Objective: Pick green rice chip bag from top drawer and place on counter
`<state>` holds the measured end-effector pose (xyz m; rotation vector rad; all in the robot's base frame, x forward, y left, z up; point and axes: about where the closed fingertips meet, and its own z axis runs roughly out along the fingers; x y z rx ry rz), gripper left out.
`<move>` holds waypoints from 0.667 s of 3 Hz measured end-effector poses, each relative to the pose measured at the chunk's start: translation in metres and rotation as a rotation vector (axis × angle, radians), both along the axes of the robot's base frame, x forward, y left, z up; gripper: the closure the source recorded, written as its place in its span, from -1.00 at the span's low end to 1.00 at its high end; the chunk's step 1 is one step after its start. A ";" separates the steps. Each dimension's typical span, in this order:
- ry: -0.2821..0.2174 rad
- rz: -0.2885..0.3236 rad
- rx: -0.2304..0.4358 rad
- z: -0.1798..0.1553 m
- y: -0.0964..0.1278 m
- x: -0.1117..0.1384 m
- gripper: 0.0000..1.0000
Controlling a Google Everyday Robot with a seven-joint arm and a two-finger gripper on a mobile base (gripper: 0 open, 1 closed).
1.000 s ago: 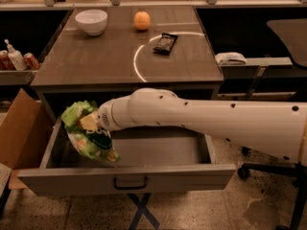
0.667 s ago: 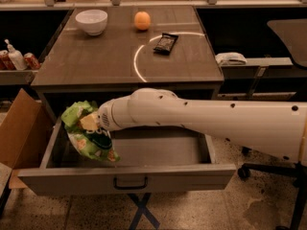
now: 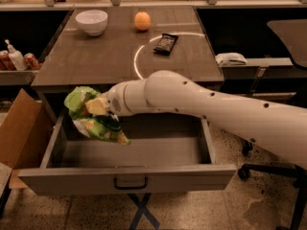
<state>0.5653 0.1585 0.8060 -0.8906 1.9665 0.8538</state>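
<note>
Gripper point(image 3: 99, 107) clamped on green rice chip bag point(image 3: 90, 119) above open top drawer point(image 3: 129, 178) | bag now slightly higher, off drawer floor | counter point(image 3: 96, 56) placement remains.

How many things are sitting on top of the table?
3: white bowl at back left, orange at back middle, black wrapper beside it. The claw holds the green bag above the drawer.
</note>
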 end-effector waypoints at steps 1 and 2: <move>-0.098 -0.043 -0.004 0.054 -0.033 0.023 1.00; -0.207 -0.095 -0.014 0.119 -0.064 0.054 1.00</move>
